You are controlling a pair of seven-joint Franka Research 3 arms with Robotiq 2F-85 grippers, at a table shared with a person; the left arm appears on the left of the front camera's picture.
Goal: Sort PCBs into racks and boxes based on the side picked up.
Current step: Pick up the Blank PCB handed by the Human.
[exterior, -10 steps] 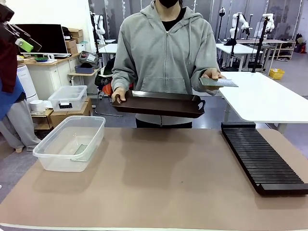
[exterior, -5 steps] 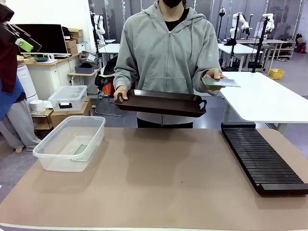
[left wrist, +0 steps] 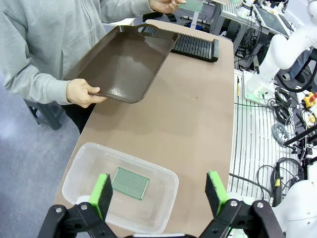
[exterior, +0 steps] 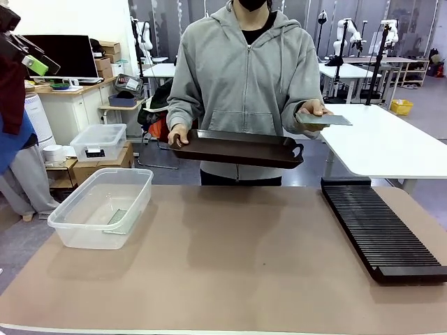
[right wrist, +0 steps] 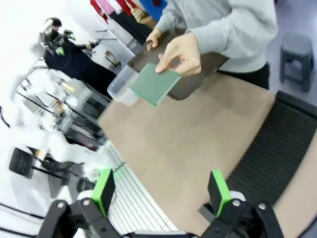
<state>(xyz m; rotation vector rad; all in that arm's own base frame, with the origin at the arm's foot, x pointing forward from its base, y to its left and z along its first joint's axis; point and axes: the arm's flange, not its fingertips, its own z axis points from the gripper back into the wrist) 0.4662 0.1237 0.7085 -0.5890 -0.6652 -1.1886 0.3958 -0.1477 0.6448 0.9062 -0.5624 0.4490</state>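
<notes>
Over the left end of the table [exterior: 230, 279], my left gripper [left wrist: 159, 192] hangs with its jaws spread wide and nothing between them. In my left wrist view the clear tub [left wrist: 79, 163] sits directly under it. The first PCB [left wrist: 130, 182] lies flat on the tub's floor. From that camera the board falls between the two green pads [left wrist: 103, 194], nearer the one on the picture's left, but it is lower down and touches neither.

My right gripper [right wrist: 161, 191] is likewise fully open and empty. It sits over the right side of the table, and the black rack [right wrist: 277, 148] runs along under the pad on the picture's right. The second PCB [right wrist: 154, 84] is well apart from this gripper, off the table. The person's left hand [right wrist: 182, 52] pinches it by one edge and holds it roughly level. In the front view it sits just past the end handle of the dark brown tray [exterior: 237, 148].

The person's right hand [left wrist: 84, 92] grips the other end of that tray, which is held above the table's far edge. The rack lies flat along the table's right side, well apart from the tub.
</notes>
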